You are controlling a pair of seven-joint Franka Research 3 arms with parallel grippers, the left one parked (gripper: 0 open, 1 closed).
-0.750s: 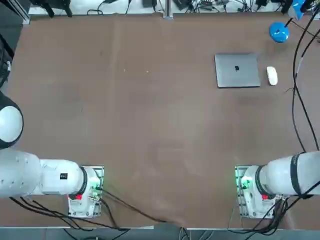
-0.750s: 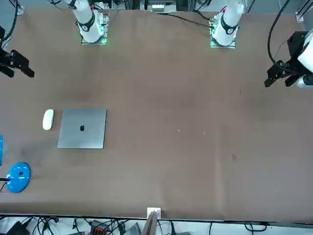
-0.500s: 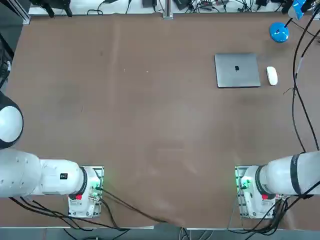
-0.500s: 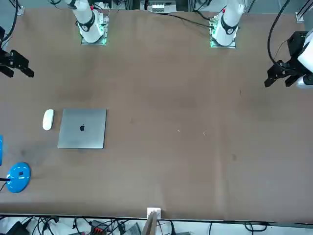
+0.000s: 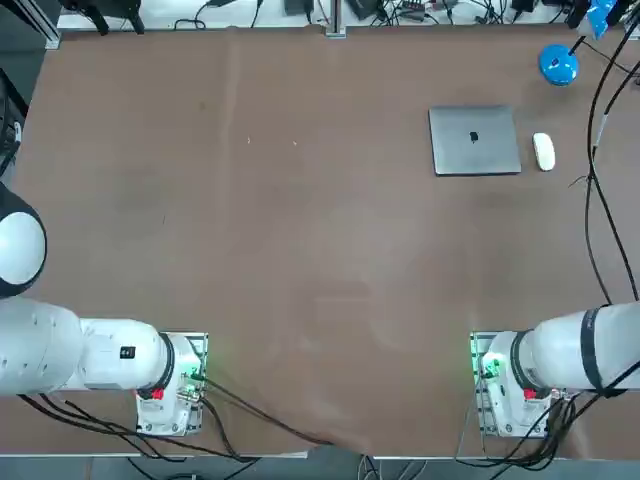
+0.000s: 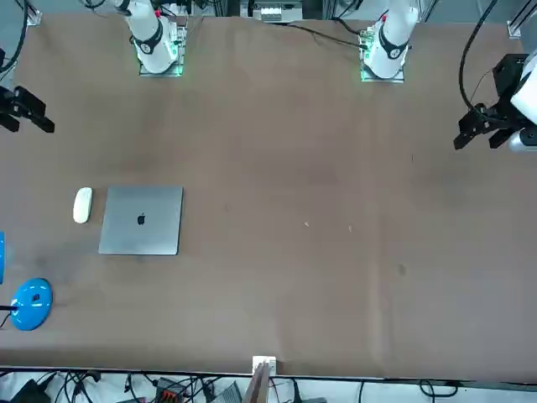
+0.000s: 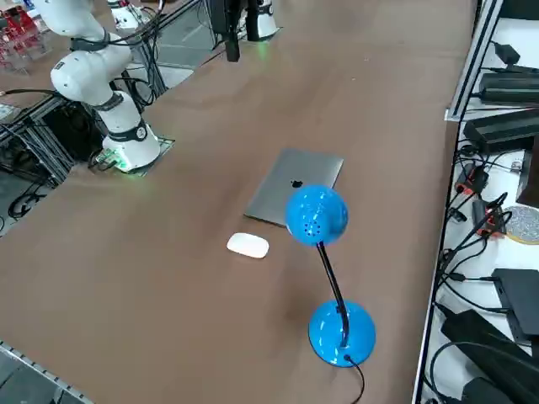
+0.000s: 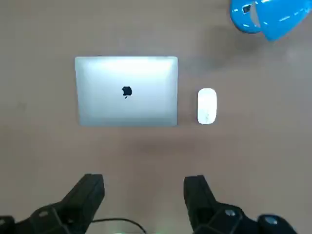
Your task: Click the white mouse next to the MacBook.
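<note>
Lying flat on the brown counter (image 5: 300, 250), the white mouse (image 5: 543, 151) sits just beside the MacBook (image 5: 474, 140), on the robot's right of it, with a narrow strip of bare surface between them. Its long axis runs away from the robot, parallel to the laptop's short edges. The MacBook is closed, logo up, in the far right part of the counter.

Only the wrist view shows the right claw (image 8: 144, 195) closely: its two dark fingers stand well apart, gripping nothing, held in the air short of the laptop and mouse. The front view catches the claw (image 6: 25, 113) at the counter's edge, well apart from the mouse (image 6: 82, 205). The overhead view leaves it out.

A blue desk lamp (image 7: 324, 252) stands near the mouse (image 7: 248, 245), toward the counter's far right corner; the side view shows its thin neck and round head. Cables and power strips lie along the counter's edges.
</note>
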